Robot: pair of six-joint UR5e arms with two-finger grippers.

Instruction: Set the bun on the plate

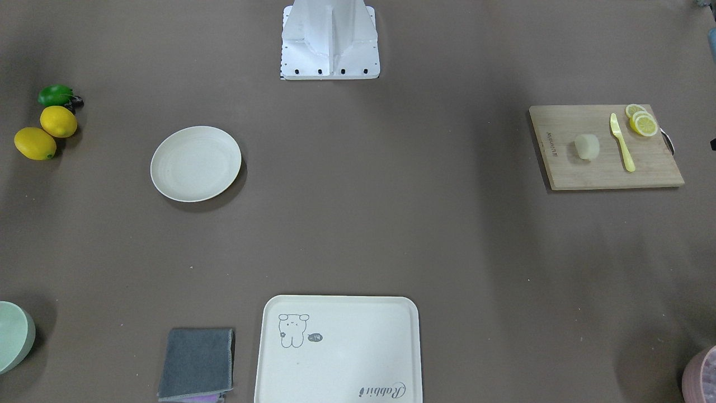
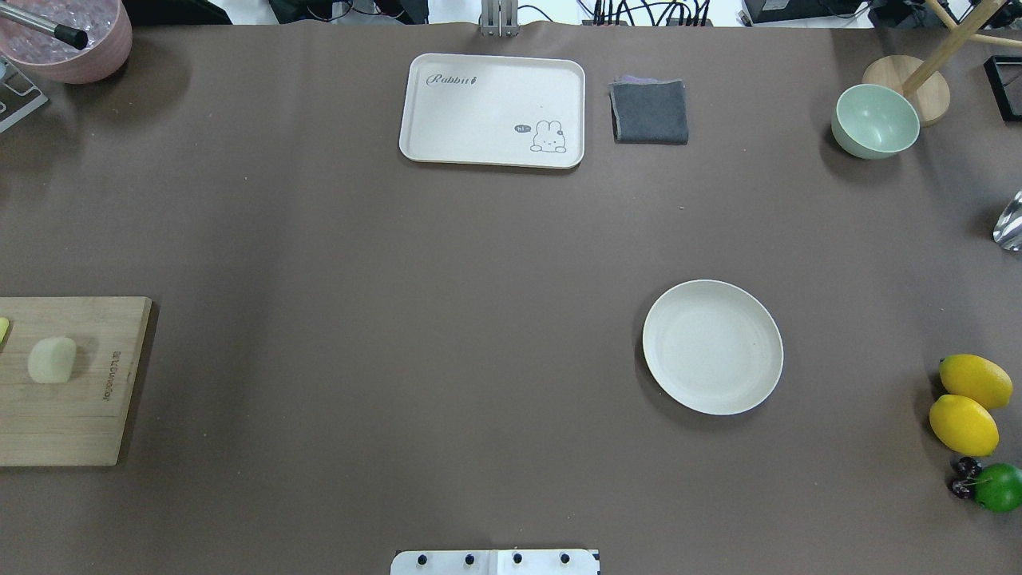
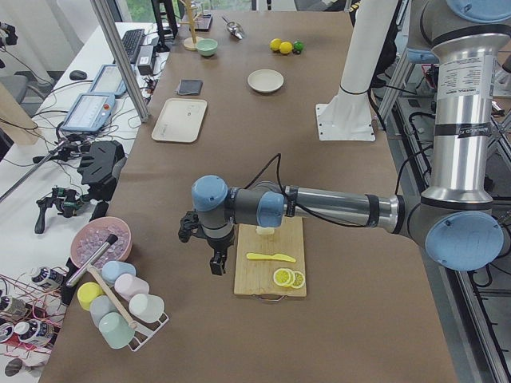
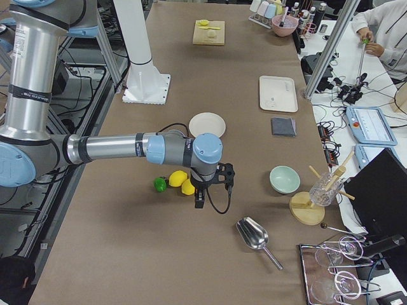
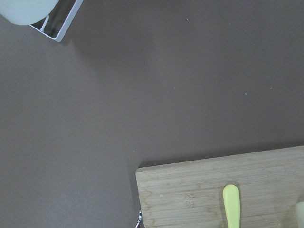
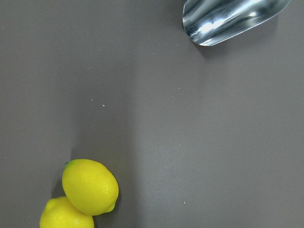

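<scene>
bun [image 1: 587, 146]: sitting on cutting board [image 1: 604, 162], near left gripper [image 3: 215, 259]
plate [image 1: 196, 163]: lying near right gripper [image 4: 198, 198]
grip state (open or shut): cannot tell for either

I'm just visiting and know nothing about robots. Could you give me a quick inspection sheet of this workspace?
Surface: brown table, a few pale specks.
Job's things: bun lies on the cutting board, untouched; plate empty, far across the table.
Clutter: yellow knife and lemon slices on the board; lemons, lime, tray, grey cloth, green bowl, metal scoop.
Pincers: left pincer hangs beside the board; right pincer near the lemons; open or shut cannot be told.
Cables: black cable loops by the left wrist, another by the right.
Surroundings: cup rack, pink bowl, a person at a side bench.
</scene>
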